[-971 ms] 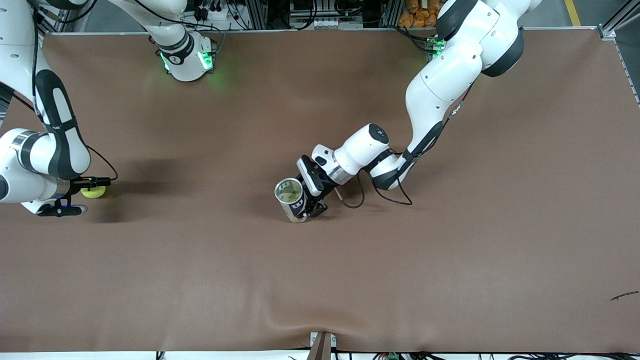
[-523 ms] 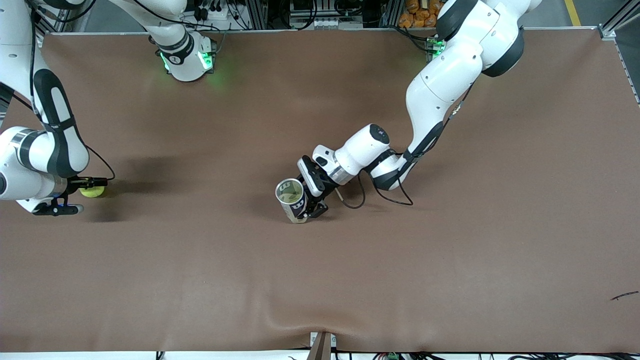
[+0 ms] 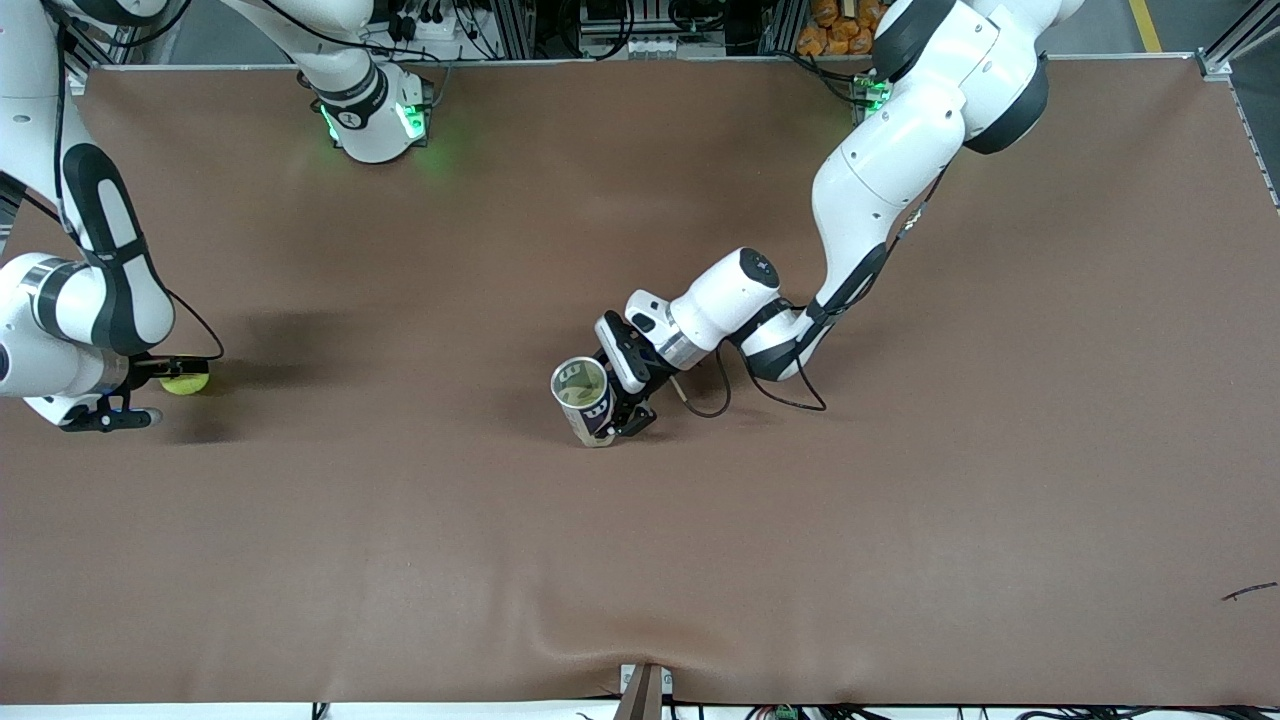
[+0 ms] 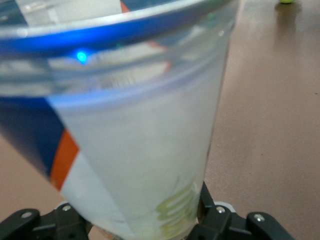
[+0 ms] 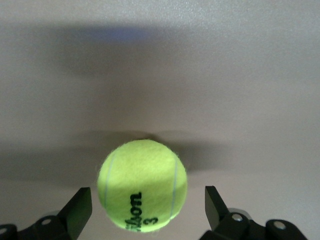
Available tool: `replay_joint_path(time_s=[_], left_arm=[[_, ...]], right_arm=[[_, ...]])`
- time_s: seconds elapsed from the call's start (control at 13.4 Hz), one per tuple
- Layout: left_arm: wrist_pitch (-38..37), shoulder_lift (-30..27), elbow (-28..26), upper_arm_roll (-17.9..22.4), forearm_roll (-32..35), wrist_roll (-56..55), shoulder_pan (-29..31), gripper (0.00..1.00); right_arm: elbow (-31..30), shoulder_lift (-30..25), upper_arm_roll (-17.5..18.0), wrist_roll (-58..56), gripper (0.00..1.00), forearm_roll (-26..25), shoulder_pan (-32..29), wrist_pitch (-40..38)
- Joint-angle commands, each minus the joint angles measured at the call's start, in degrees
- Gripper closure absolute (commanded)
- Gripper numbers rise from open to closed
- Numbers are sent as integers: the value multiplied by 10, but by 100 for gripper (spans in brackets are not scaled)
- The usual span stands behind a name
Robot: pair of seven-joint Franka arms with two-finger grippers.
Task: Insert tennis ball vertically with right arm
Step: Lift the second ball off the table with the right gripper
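A yellow-green tennis ball (image 3: 186, 384) lies on the brown table near the right arm's end. My right gripper (image 3: 170, 392) is low over it and open. In the right wrist view the ball (image 5: 142, 185) sits between the two fingers (image 5: 80, 215), with a gap on each side. My left gripper (image 3: 618, 408) is at the table's middle, shut on a clear tennis ball can (image 3: 584, 398) with a blue and orange label, its open mouth upward and slightly tilted. The can (image 4: 140, 125) fills the left wrist view. The ball (image 4: 286, 1) shows small there.
The brown table cover (image 3: 700, 560) has a wrinkle near its front edge. A black cable (image 3: 760, 390) loops from the left wrist onto the table beside the can. The right arm's base (image 3: 375, 120) stands at the table's back edge.
My right gripper has shifted slightly toward the right arm's end of the table, staying open around the ball. The left arm and can have not moved.
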Motion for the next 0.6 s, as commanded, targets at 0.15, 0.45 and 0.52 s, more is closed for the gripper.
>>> replay_joint_path(time_s=[0.15,0.45,0.52], left_arm=[[10,4,10,1,-5,0,-1,22],[10,3,10,1,-2,0,1,22],[10,3,10,1,-2,0,1,22]], right_arm=[[-5,-2,16,-3,57,-12,-20,13],[33,-15,36,-5,68,-12,-12,-10],[55,-21,52,-15,68,-12,-12,-31]])
